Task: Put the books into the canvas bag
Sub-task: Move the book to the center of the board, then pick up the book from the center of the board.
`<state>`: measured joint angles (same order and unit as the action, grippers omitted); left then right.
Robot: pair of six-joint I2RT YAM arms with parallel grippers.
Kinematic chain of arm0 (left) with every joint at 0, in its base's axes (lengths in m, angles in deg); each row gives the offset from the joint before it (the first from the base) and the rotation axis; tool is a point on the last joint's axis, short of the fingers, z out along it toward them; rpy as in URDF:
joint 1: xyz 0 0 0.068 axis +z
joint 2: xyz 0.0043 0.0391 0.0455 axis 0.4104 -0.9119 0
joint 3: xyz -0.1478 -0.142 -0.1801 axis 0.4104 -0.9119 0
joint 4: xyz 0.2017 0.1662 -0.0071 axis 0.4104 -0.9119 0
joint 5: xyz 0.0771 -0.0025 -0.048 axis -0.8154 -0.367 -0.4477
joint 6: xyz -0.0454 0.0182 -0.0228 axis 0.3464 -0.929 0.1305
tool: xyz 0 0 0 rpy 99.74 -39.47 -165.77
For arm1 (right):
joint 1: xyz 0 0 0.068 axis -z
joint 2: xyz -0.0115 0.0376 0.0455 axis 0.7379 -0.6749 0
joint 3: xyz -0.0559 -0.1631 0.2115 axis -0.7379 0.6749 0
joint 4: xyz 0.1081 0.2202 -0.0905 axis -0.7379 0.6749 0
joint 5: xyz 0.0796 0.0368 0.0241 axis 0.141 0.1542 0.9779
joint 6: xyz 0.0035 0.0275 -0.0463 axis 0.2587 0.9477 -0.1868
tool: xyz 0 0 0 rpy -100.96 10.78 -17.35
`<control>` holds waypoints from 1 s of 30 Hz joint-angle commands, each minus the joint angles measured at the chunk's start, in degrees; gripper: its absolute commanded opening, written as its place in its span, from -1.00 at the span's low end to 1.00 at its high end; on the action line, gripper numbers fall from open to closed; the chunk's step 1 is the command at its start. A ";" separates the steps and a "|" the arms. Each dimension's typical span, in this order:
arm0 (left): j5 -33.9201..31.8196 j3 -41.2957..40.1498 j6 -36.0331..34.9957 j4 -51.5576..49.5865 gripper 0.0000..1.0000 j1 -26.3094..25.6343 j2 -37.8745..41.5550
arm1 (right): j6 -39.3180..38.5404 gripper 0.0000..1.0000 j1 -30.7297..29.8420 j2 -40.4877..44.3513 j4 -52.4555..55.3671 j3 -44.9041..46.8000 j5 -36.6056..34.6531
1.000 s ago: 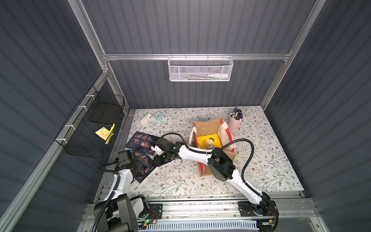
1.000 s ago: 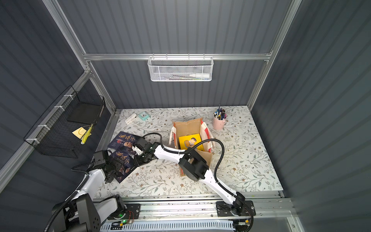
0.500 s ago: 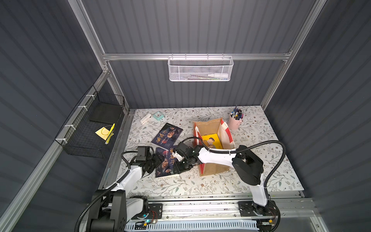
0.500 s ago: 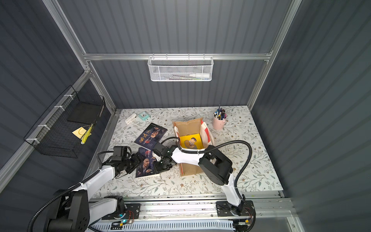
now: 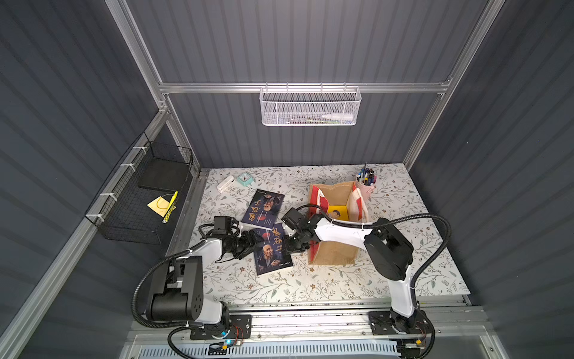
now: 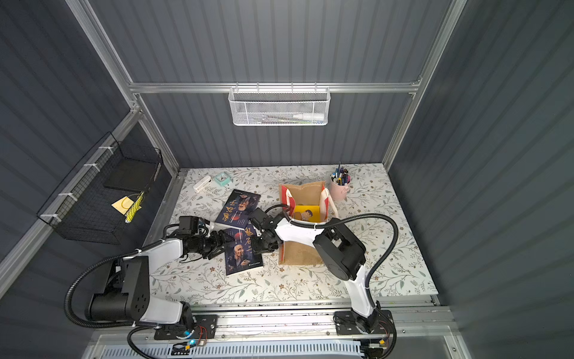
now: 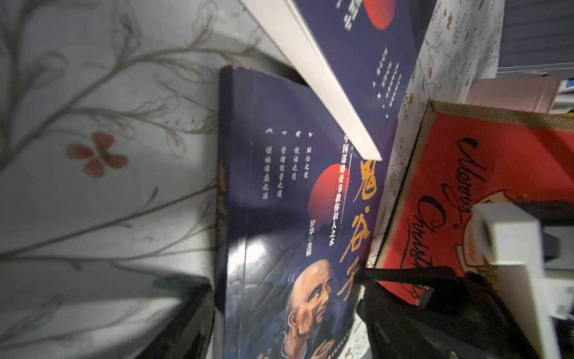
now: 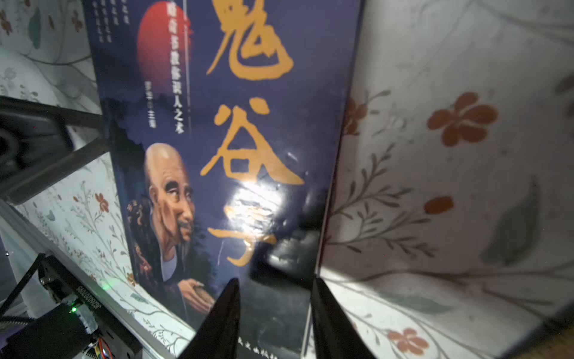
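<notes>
The right jaws stand partly open astride the long edge of a navy book point(image 8: 236, 140) lettered 鬼谷子 in gold, clamping nothing. The left jaws gape empty at its spine side. It lies flat on the surface point(image 5: 310, 286), just beside the canvas bag point(image 5: 334, 258), whose red panel point(image 7: 497, 174) begins "Merry Christ"; a yellow book point(image 5: 337, 213) sits inside. A second navy book point(image 5: 264, 207) lies just beyond.

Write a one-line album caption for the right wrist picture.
Right gripper, jaws apart, at the edge of a navy book with a bald old man's portrait, lying on the floral table.
</notes>
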<state>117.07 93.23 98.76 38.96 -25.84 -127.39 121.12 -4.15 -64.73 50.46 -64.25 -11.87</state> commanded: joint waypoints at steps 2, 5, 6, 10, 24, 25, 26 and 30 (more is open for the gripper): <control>6.29 -3.47 0.63 4.10 0.43 -0.15 -3.95 | 0.63 -0.33 0.02 -2.92 -0.03 -0.87 1.75; 7.89 -4.56 0.73 6.36 0.40 -0.15 -2.59 | 1.75 -0.39 0.15 -2.61 -1.45 0.54 2.71; 8.92 -5.05 1.30 7.58 0.40 -0.15 -2.33 | 2.36 -0.40 0.32 -2.51 -3.12 1.19 5.07; 14.10 -6.41 4.93 13.51 0.29 -0.58 -2.53 | 6.00 -0.49 1.41 -1.47 -9.36 5.38 9.61; 15.17 -5.60 2.80 3.98 0.05 -1.20 5.56 | 4.61 -0.63 1.52 1.35 -7.19 8.71 5.95; 15.63 -5.90 3.83 5.02 -0.03 -1.21 6.03 | 4.56 -0.63 1.52 1.57 -7.21 8.83 5.88; 15.91 -5.85 4.23 5.28 -0.10 -1.30 6.46 | 4.37 -0.63 1.52 1.81 -7.12 8.85 5.95; 15.90 -4.92 4.14 3.88 -0.37 -1.29 8.74 | 3.48 -0.63 1.18 3.30 -6.42 7.93 5.54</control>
<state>127.98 87.74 102.69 44.47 -26.19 -120.92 125.21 -1.79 -62.24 43.32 -56.95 -6.10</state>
